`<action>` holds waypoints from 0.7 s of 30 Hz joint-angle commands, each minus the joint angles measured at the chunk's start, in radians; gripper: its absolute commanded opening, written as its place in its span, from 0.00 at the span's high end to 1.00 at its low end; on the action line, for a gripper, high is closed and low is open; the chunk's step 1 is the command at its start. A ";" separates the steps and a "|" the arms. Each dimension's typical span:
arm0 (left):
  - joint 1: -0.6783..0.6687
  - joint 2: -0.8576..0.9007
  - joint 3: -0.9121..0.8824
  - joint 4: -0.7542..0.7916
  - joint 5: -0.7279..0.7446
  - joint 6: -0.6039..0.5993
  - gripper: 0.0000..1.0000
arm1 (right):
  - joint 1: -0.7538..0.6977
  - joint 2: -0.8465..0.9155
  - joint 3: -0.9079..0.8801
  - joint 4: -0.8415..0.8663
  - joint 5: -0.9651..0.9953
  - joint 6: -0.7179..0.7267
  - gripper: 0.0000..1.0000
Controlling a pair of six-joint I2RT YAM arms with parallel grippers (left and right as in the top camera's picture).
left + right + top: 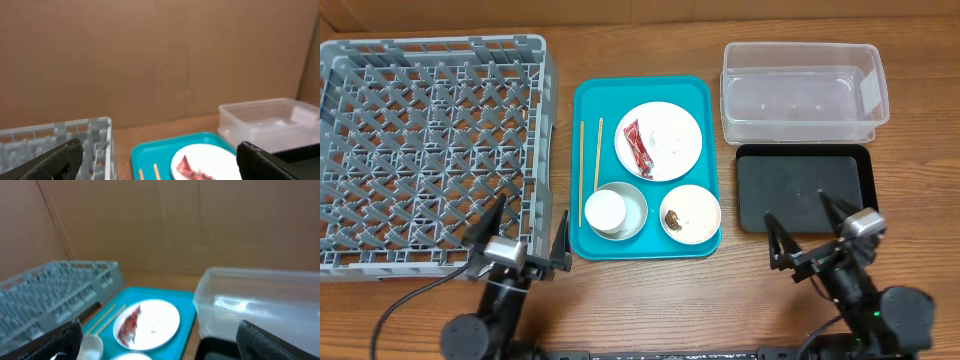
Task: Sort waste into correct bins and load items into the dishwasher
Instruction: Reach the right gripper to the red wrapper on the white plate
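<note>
Hovering at the table's [720,300] near edge, both arms are pointing forward: left gripper [528,228] is gaping empty beside the rack [420,150] corner, right gripper [802,220] is gaping empty over the black tray [790,185]; wrapper [637,147] is lying on the plate [680,155].

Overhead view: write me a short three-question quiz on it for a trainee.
1. True or false: the dish rack holds no dishes.
2. The red wrapper lies on: A) the white plate; B) the black tray; C) the clear tub.
3. Fill in: the small white cup sits inside the ____.

Key: 1 true; 2 A; 3 grey metal bowl.
</note>
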 commanded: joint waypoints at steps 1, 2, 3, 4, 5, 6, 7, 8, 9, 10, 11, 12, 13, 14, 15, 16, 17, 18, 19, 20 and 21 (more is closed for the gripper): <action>0.002 0.080 0.170 -0.092 0.047 0.000 0.00 | 0.003 0.143 0.158 -0.060 -0.015 0.011 0.00; 0.002 0.122 0.231 -0.151 0.047 -0.013 0.00 | 0.003 0.197 0.210 -0.087 -0.024 0.011 0.00; 0.002 0.163 0.285 -0.202 0.048 -0.026 0.00 | 0.003 0.263 0.274 -0.121 -0.039 0.012 0.00; 0.002 0.208 0.340 -0.255 0.053 -0.035 0.00 | 0.003 0.322 0.333 -0.153 -0.054 0.012 0.00; 0.002 0.266 0.407 -0.314 0.070 -0.039 0.00 | 0.003 0.393 0.408 -0.198 -0.071 0.012 0.00; 0.002 0.317 0.463 -0.360 0.091 -0.038 0.00 | 0.003 0.457 0.474 -0.241 -0.080 0.012 0.00; 0.002 0.379 0.528 -0.412 0.117 -0.038 0.00 | 0.003 0.520 0.542 -0.290 -0.081 0.012 0.00; 0.002 0.433 0.583 -0.454 0.143 -0.038 0.00 | 0.003 0.594 0.626 -0.359 -0.081 0.011 0.00; 0.002 0.488 0.639 -0.494 0.169 -0.038 0.01 | 0.003 0.659 0.700 -0.427 -0.080 0.010 0.00; 0.002 0.552 0.705 -0.541 0.197 -0.038 0.00 | 0.003 0.724 0.774 -0.496 -0.079 0.003 0.00; 0.002 0.609 0.763 -0.581 0.224 -0.039 0.00 | 0.003 0.786 0.846 -0.559 -0.080 0.000 0.00; 0.002 0.664 0.820 -0.623 0.249 -0.041 0.00 | 0.003 0.856 0.928 -0.628 -0.080 0.000 0.00; 0.002 0.728 0.887 -0.674 0.277 -0.042 0.00 | 0.003 0.911 0.993 -0.679 -0.080 0.000 0.00; 0.002 0.781 0.943 -0.720 0.297 -0.041 0.00 | 0.003 0.970 1.060 -0.725 -0.082 0.002 0.00; 0.002 0.834 0.997 -0.764 0.308 -0.041 0.00 | 0.003 1.014 1.110 -0.753 -0.103 0.013 0.00; 0.002 0.882 1.045 -0.803 0.317 -0.041 0.00 | 0.003 1.054 1.149 -0.778 -0.135 0.012 0.00; 0.002 0.932 1.094 -0.840 0.319 -0.041 0.00 | 0.003 1.086 1.180 -0.805 -0.170 0.012 0.00; 0.002 0.970 1.130 -0.867 0.320 -0.041 0.00 | 0.003 1.117 1.202 -0.821 -0.206 0.011 0.00; 0.002 1.011 1.163 -0.889 0.322 -0.042 0.00 | 0.003 1.141 1.213 -0.807 -0.239 0.011 0.00; 0.001 1.040 1.184 -0.902 0.336 -0.042 0.00 | 0.003 1.157 1.214 -0.792 -0.262 0.011 0.00; 0.002 1.064 1.197 -0.906 0.359 -0.042 0.00 | 0.003 1.172 1.214 -0.778 -0.287 0.011 0.00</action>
